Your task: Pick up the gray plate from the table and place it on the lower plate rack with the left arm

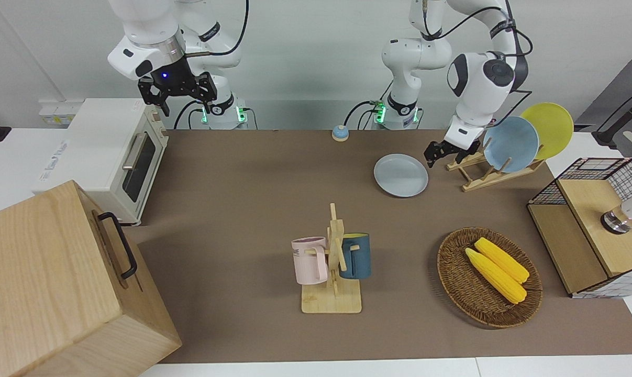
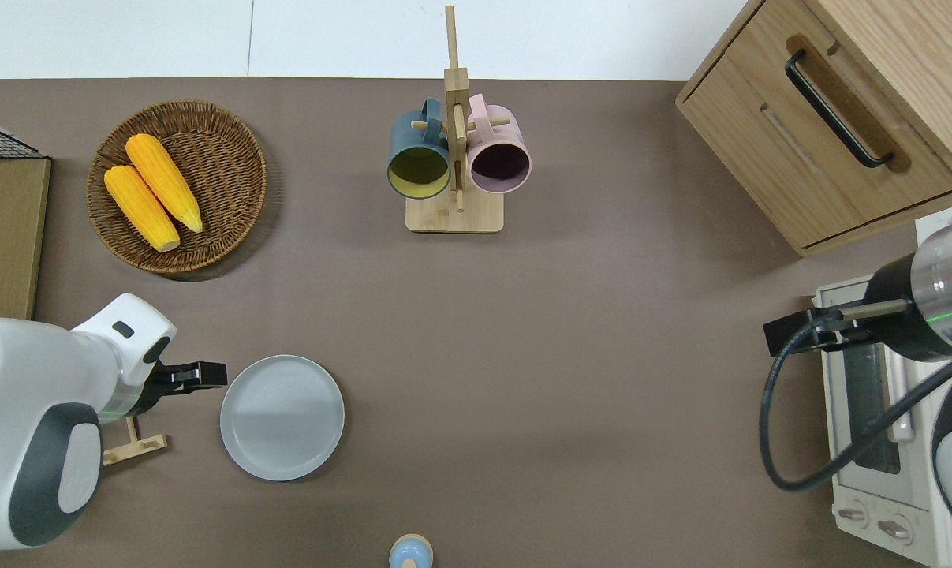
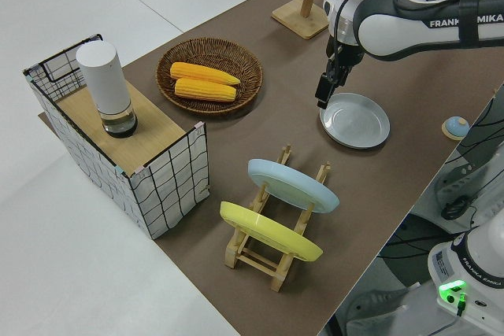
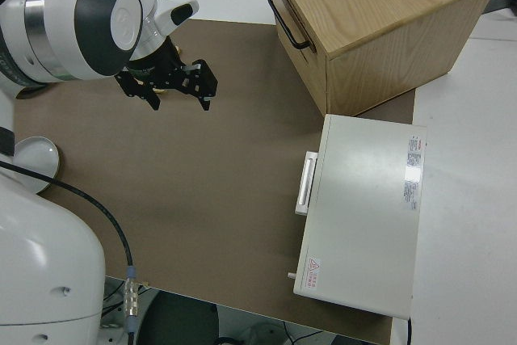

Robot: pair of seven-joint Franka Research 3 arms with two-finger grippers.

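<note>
The gray plate (image 1: 401, 175) lies flat on the brown table (image 1: 253, 209); it also shows in the overhead view (image 2: 282, 416) and the left side view (image 3: 356, 120). My left gripper (image 1: 436, 155) is open and empty. It hangs low over the table just off the plate's rim, between the plate and the plate rack (image 1: 477, 182), as the overhead view (image 2: 201, 375) and left side view (image 3: 322, 97) show. The rack (image 3: 321, 172) holds a light blue plate (image 1: 510, 144) and a yellow plate (image 1: 549, 128). My right arm is parked, its gripper (image 4: 166, 96) open.
A wicker basket (image 2: 235, 170) with two corn cobs, a mug stand (image 2: 453, 213) with a blue and a pink mug, a wire-sided shelf box (image 1: 590, 225), a small blue bell (image 1: 340, 133), a toaster oven (image 1: 111, 157) and a wooden cabinet (image 1: 48, 283) stand on or beside the table.
</note>
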